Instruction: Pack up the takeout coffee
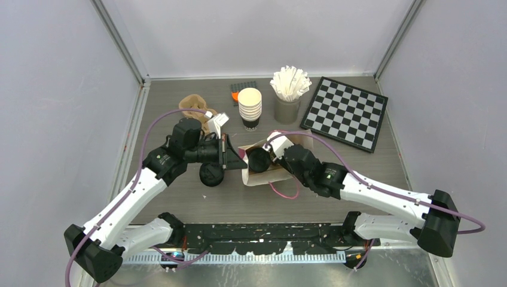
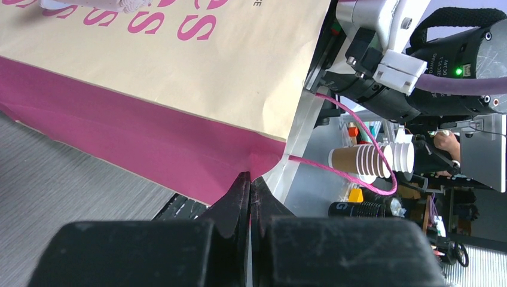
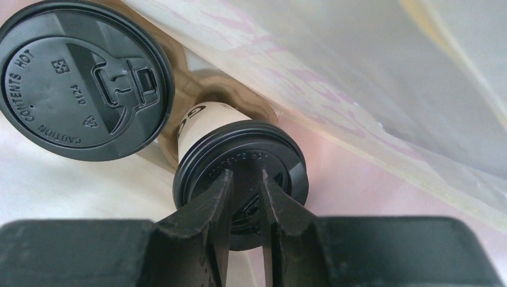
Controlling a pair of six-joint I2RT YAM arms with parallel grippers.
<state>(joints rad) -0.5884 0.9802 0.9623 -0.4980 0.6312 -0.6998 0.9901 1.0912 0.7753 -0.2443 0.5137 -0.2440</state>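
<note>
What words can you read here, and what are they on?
"CAUTION", "CONTENTS HOT", "0124": on the upper black lid.
"CONTENTS HOT": on the lower black lid.
"G": on the cup under that lid, rest hidden.
Pink letters on the paper bag: cut off, only "S" clear.

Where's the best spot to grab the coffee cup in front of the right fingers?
Its black lid, reached straight in through the bag's mouth. The cup stands upright, lid facing up and body pointing deeper in, so the lid's edge is likely the easiest part to pinch.
</note>
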